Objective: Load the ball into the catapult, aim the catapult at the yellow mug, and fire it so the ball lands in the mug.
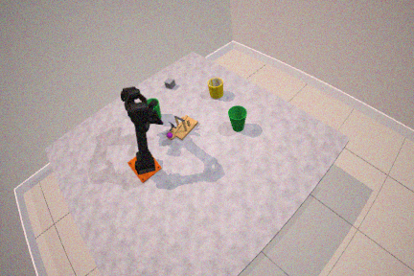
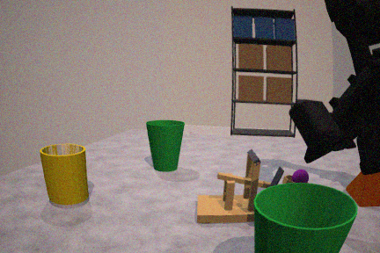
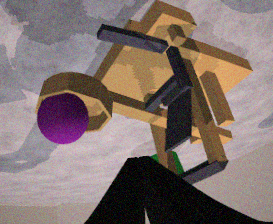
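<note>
The purple ball (image 1: 170, 135) (image 2: 300, 176) (image 3: 63, 118) sits in the round cup at the end of the wooden catapult's arm. The catapult (image 1: 190, 124) (image 2: 213, 212) (image 3: 132, 67) stands on the table, its cup end on the side of the robot's base. The yellow mug (image 1: 216, 90) (image 2: 66, 179) stands upright, away from the catapult's other end. My gripper (image 1: 161, 123) (image 2: 309, 161) (image 3: 138, 166) is shut and empty. It points down above the table near the catapult's cup end, apart from the ball. Its fingertips are dark, and their exact height is hard to tell.
One green cup (image 1: 238, 120) (image 2: 165, 146) stands to one side of the catapult. Another green cup (image 1: 153, 108) (image 2: 303, 220) stands on the other side, partly behind the arm in the top view. A small grey block (image 1: 170, 83) lies at the back. A shelf rack (image 2: 264, 71) stands beyond the table.
</note>
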